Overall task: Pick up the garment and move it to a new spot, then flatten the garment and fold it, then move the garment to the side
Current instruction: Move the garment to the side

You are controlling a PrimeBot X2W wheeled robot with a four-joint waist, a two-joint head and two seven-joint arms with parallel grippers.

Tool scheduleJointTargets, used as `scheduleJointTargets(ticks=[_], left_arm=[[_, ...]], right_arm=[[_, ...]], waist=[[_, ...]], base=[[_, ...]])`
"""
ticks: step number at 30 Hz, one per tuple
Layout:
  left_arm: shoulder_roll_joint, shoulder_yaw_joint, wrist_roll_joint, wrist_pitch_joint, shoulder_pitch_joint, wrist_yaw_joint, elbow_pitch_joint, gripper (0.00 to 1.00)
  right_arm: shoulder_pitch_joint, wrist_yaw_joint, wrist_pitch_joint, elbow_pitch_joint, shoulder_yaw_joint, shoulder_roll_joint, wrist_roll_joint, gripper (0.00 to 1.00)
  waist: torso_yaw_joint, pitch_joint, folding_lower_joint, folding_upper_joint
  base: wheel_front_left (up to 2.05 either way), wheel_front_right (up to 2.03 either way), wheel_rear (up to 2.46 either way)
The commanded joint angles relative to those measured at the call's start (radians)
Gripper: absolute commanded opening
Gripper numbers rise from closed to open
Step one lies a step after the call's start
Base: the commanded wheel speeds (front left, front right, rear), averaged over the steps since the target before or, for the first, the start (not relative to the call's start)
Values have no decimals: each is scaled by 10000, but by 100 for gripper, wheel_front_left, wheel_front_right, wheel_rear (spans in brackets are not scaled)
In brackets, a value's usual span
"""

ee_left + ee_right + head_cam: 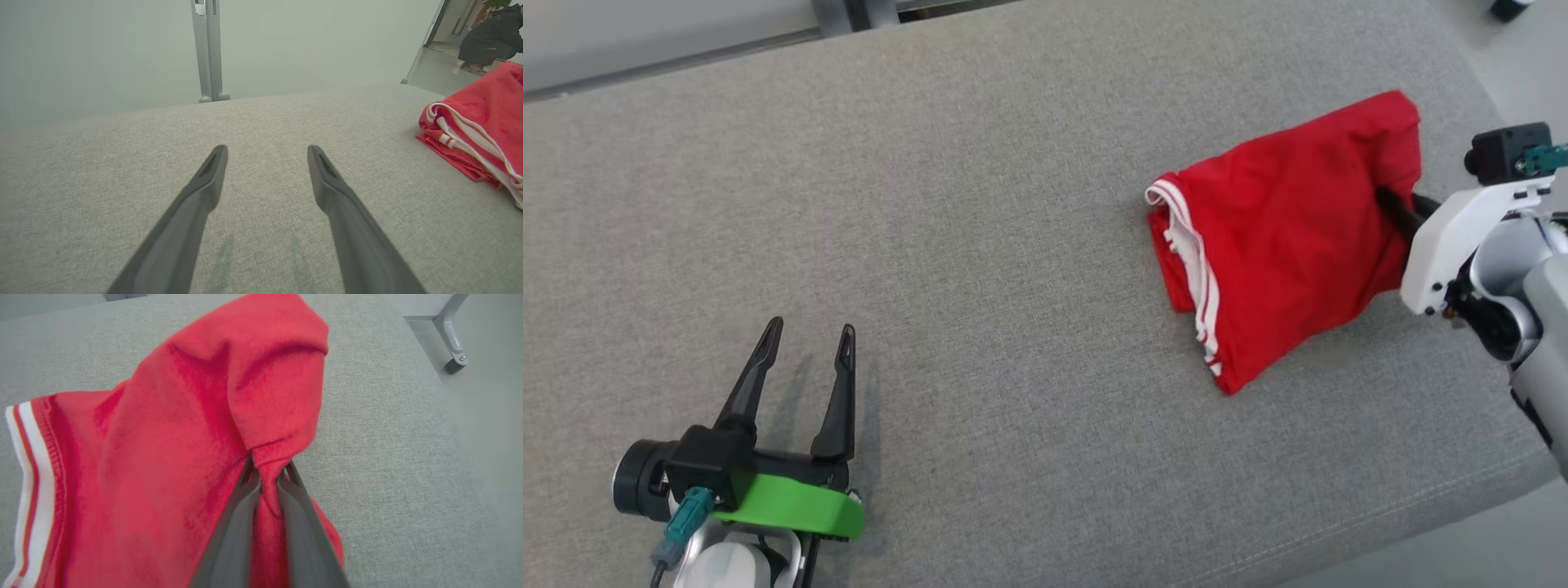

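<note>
The garment (pixel 1290 237) is red with white stripes along one hem. It lies folded at the right of the grey cushioned surface (pixel 980 245), with its right side pulled up off the cloth. My right gripper (pixel 1390 204) is shut on that raised edge. In the right wrist view the red fabric (pixel 184 457) bunches into a pinch between my fingers at the right gripper (pixel 269 473). My left gripper (pixel 810 335) rests open at the lower left, far from the garment. In the left wrist view the garment (pixel 482 122) sits at the right, beyond the empty left gripper (pixel 266 161).
The surface's right edge (pixel 1478 506) falls away to the floor just beside my right arm. A grey frame leg on a caster (pixel 453 343) stands on the floor past that edge. A dark-clothed person (pixel 490 36) crouches in the far background.
</note>
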Motion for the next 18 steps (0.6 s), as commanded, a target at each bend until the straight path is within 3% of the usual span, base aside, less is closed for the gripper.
scheduleJointTargets(ticks=[1,10,18], left_arm=[[121,-38,61,2,-242,-30,58,100],[293,74,168,2,-470,-30,-19,100],[271,124,254,2,-579,-30,-168,100]], right_arm=[[-374,-16,-138,308,-32,-174,-79,0],[-1762,-16,-633,2039,-291,-931,-563,0],[-2486,-18,-1224,3367,-332,-1008,-1340,0]], waist=[[-517,804,0,-1],[-176,1405,0,-1],[129,1588,0,-1]], base=[[0,0,0],[0,0,0],[0,0,0]])
